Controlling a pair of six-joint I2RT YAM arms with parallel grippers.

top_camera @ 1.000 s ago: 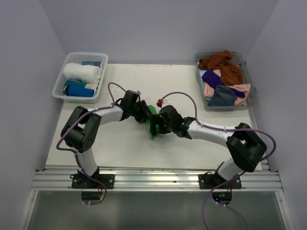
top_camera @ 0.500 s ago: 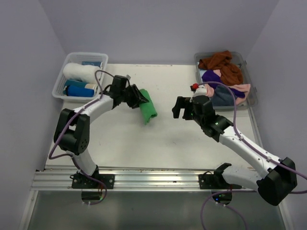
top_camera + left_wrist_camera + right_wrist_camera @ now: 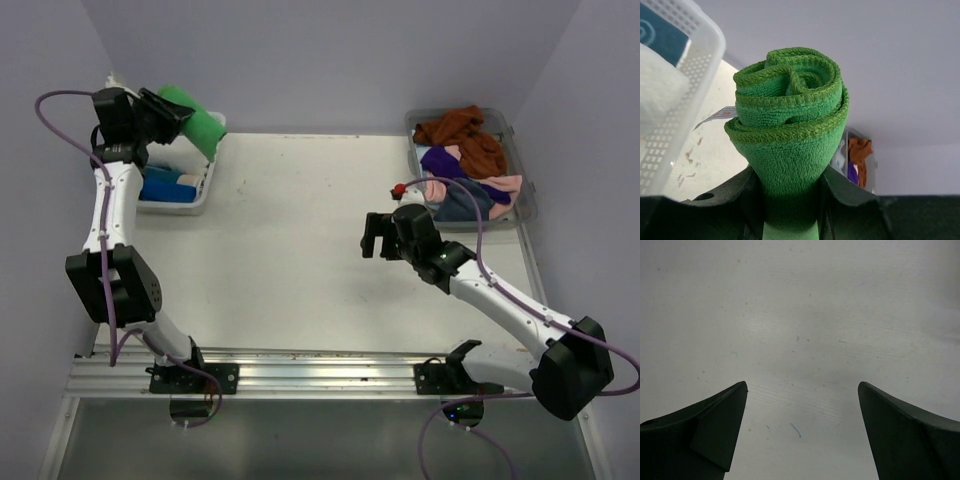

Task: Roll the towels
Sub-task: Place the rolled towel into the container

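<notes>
No brand can be read anywhere. The only label is a small white tag (image 3: 715, 116) sticking out from the side of the green towel (image 3: 787, 115), and its print is too small to make out. A pale swirl mark shows on a blue towel (image 3: 657, 32) inside the white slotted basket (image 3: 203, 192).

The left gripper (image 3: 168, 110) holds the green towel, which is wound into a tight roll. Its two dark fingers press against opposite sides of the roll's lower part, and the spiral end faces the wrist camera. From above, the roll hangs in the air over the basket's far right corner, tilted down toward the table (image 3: 300, 250). White terry (image 3: 652, 85) shows through the basket wall, and a blue roll (image 3: 165, 187) lies along the basket's near side.

Well to the right of the basket, the right gripper (image 3: 802, 385) hovers over bare tabletop. Its jaws are spread wide and hold nothing.

Farther right of the basket, the clear tub (image 3: 527, 205) holds the loose heap: a rust-brown towel (image 3: 465, 130), a purple towel (image 3: 440, 160), a pink towel (image 3: 505, 185) and a slate-grey towel (image 3: 462, 205).

A second earlier both grippers were on the green towel at mid-table. Half a second earlier the left gripper carried the roll low, just right of the basket. It has since lifted the roll up to the basket. The right gripper has barely shifted over that last half second.
</notes>
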